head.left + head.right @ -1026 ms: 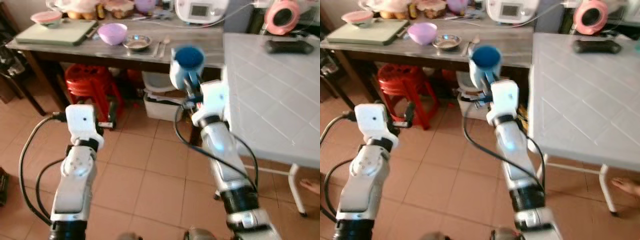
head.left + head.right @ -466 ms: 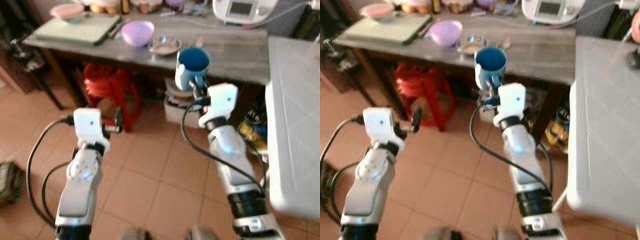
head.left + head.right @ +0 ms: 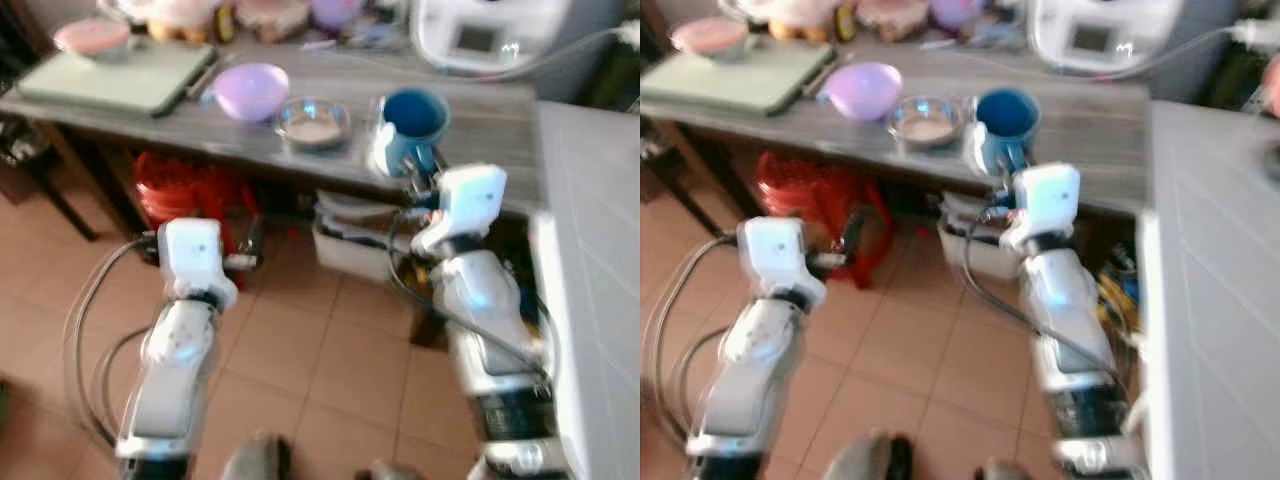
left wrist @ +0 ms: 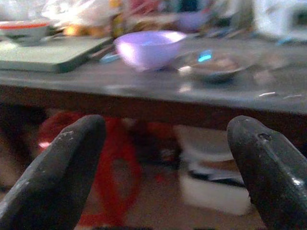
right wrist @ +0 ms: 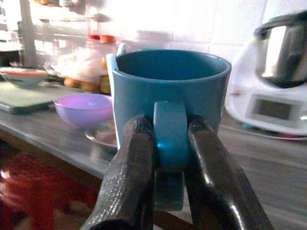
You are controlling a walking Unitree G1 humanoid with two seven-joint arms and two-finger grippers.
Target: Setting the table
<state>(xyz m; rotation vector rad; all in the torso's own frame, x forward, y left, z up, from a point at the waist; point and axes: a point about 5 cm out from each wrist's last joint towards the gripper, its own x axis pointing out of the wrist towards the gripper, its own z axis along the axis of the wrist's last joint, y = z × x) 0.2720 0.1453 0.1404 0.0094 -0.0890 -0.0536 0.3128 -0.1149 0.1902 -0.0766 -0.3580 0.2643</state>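
Note:
A blue mug [image 3: 411, 121] hangs upright in the air at the front edge of the grey counter [image 3: 470, 100]. My right gripper [image 5: 168, 158] is shut on the mug's handle [image 5: 169, 134], one black finger on each side. The mug's inside looks empty. My left gripper [image 4: 165, 158] is open, held at about counter height in front of the counter, with nothing between its fingers. On the counter stand a purple bowl [image 3: 247, 90] and a small metal dish [image 3: 313, 122].
A green tray [image 3: 115, 78], a pink bowl [image 3: 90, 36] and a white appliance [image 3: 487, 35] sit further back on the counter. Under it are a red stool [image 3: 190, 185] and a white box [image 3: 352, 240]. A white table [image 3: 600, 270] stands on the right.
The camera has swung and come closer to the counter. The mug in my right gripper now sits over the counter's front edge, near the metal dish.

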